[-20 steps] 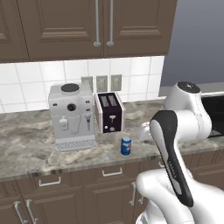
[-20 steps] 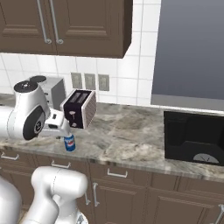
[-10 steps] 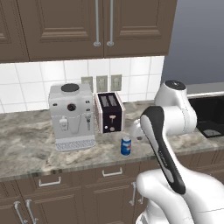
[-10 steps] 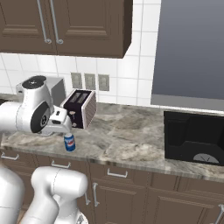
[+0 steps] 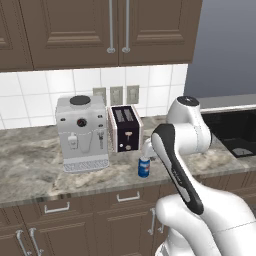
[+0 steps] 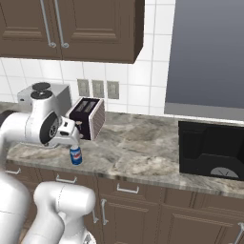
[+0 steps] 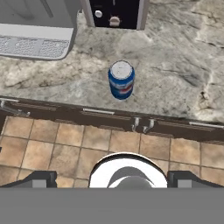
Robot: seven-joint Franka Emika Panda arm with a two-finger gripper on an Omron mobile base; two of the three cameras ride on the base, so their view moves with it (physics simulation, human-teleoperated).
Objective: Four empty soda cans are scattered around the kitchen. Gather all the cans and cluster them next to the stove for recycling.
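Over the last second the arm has reached forward toward the blue can (image 5: 144,167), and its hand now hangs above the counter (image 5: 30,170) edge, looking down on the can. The gripper (image 7: 111,178) stands with its fingers (image 7: 41,178) spread as wide as they go, holding nothing; the can stands upright ahead of the fingertips, between their two lines but well beyond them, near the front lip of the counter. This looks like the approach to the first pickup, with the descent and the grasp not yet begun; the can has not moved. Farther ahead of the fingers, past the can, sits the toaster (image 5: 125,128), and off to the left fingertip's side the coffee machine (image 5: 81,132). The can carries a white band with a red and blue round emblem; no lettering can be read at this size. Once lifted, the can must travel toward the stove, well apart from it along the counter.
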